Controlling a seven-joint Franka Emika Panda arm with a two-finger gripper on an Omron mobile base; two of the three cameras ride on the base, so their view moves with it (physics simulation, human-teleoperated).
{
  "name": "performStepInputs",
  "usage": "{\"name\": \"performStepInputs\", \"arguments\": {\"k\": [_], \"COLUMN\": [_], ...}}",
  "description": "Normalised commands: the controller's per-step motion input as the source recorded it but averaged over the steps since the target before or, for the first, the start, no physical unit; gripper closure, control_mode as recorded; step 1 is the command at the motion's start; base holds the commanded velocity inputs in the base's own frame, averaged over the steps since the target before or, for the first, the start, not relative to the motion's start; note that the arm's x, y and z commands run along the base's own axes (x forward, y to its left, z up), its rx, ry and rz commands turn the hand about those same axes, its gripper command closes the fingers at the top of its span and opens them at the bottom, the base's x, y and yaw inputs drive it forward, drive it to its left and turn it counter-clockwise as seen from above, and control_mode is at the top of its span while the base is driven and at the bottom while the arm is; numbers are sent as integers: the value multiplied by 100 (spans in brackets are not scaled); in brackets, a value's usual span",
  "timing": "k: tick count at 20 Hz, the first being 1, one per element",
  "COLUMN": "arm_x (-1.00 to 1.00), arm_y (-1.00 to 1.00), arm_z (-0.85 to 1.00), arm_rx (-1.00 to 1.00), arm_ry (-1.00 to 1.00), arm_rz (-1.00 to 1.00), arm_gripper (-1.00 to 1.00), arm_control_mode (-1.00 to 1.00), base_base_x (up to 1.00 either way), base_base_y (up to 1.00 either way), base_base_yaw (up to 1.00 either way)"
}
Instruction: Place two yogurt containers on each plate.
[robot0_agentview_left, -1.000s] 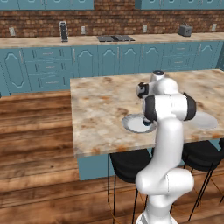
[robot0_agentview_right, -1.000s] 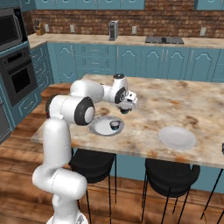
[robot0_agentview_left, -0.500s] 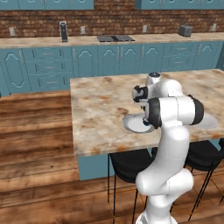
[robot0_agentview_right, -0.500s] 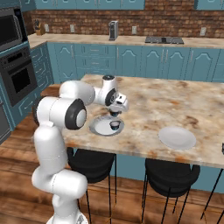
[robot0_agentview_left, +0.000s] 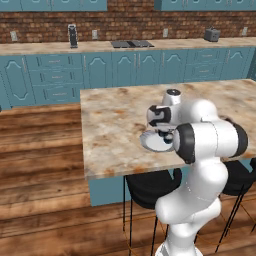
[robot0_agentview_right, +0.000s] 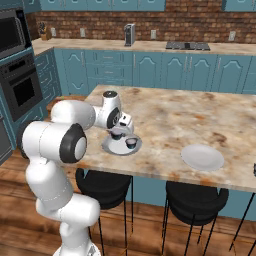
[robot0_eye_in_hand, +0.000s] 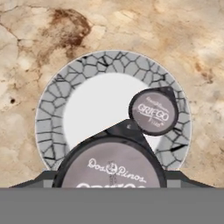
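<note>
Over the near plate (robot0_eye_in_hand: 52, 109): second cup in hand, first already seated.
Your gripper (robot0_agentview_right: 117, 133) is clamped on a yogurt container (robot0_eye_in_hand: 114, 168) above the plate, beside the seated cup (robot0_eye_in_hand: 153, 113) (other plate (robot0_agentview_right: 202, 157) bare). Next, I judge, you lower onto bare white centre, clear of the neighbour, then release.

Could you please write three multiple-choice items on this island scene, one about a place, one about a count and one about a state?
1. Where does the resting yogurt cup sit?
A. on the near plate
B. on the floor
C. on a stool

2. How many plates lie on the island?
A. one
B. two
C. four

3. The pincer is:
A. open, bare
B. shut on a fork
C. shut on the held cup

Key: A, it stands inside the rim; B, a far plate lies apart; C, a cup sits between the tips.
</note>
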Motion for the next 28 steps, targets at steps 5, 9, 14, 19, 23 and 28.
{"name": "performStepInputs", "arguments": {"k": [5,9,14,19,23,28], "arm_x": [-8,10,38,20,18,13], "arm_y": [47,18,0,0,-2,-3], "arm_z": [-3,-20,-29,-26,-18,-3], "arm_rx": [0,-2,-1,0,0,-1], "arm_ry": [0,0,0,0,0,0], "arm_rz": [0,0,0,0,0,0], "arm_gripper": [100,100,100,100,100,-100], "arm_control_mode": [-100,-100,-100,-100,-100,-100], "base_base_x": [0,0,0,0,0,0], "base_base_y": [0,0,0,0,0,0], "base_base_yaw": [0,0,0,0,0,0]}}
